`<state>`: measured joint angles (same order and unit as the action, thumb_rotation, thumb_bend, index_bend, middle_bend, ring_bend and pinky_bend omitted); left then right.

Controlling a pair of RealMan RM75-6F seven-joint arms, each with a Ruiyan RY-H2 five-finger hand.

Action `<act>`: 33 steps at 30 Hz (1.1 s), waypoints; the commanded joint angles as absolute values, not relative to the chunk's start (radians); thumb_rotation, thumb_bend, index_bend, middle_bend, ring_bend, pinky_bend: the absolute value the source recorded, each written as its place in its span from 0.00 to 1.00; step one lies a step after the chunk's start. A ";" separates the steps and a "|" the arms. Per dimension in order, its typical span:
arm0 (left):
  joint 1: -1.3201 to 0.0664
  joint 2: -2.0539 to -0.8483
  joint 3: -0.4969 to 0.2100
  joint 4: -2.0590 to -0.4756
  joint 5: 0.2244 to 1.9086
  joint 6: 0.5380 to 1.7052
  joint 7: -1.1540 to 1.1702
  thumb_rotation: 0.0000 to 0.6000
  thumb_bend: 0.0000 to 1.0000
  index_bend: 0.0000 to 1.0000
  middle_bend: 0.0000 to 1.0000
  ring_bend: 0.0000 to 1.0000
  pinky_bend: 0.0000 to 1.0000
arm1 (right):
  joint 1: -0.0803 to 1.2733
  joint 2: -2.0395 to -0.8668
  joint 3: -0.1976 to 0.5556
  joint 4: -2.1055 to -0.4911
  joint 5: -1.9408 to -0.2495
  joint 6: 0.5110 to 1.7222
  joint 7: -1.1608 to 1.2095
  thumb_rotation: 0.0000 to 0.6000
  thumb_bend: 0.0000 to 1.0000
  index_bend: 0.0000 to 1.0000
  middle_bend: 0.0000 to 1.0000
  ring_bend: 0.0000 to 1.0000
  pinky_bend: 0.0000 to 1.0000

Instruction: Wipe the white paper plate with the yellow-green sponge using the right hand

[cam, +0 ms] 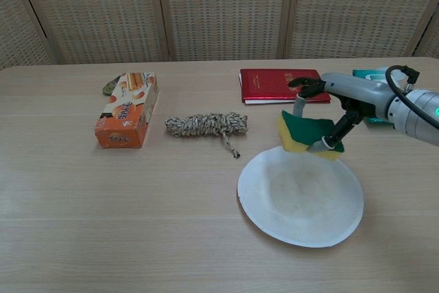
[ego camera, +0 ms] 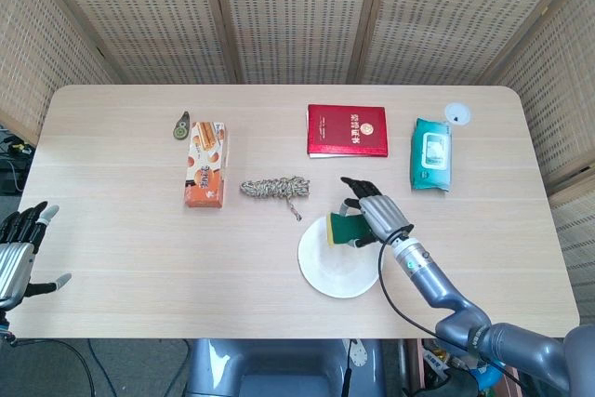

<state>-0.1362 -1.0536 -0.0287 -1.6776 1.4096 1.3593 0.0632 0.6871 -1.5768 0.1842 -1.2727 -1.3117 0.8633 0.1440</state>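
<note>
My right hand (cam: 328,111), silver-grey with black fingers, holds the sponge (cam: 304,135), yellow below and dark green on top, above the plain white paper plate (cam: 300,197). On the pale wood-grain table (cam: 103,197) I see an orange snack box (cam: 127,109), a coiled rope (cam: 206,125) flecked tan and dark, and a deep red booklet (cam: 281,86) with gold lettering. There is also a teal wet-wipe pack (ego camera: 431,153) with a white label.

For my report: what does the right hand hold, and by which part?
The right hand holds the yellow-green sponge, fingers over its green top, thumb at its near side.
</note>
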 commanded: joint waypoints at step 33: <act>-0.115 -1.030 -0.021 -1.692 1.444 1.401 0.019 1.00 0.00 0.00 0.00 0.00 0.00 | 0.482 -1.364 0.110 -1.500 -1.279 1.175 -0.178 1.00 0.06 0.00 0.00 0.00 0.00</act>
<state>-0.1164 -1.0317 -0.0223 -1.6915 1.4424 1.3990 0.0211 0.5515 -1.4351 0.1667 -1.4462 -1.1795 1.0934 -0.2607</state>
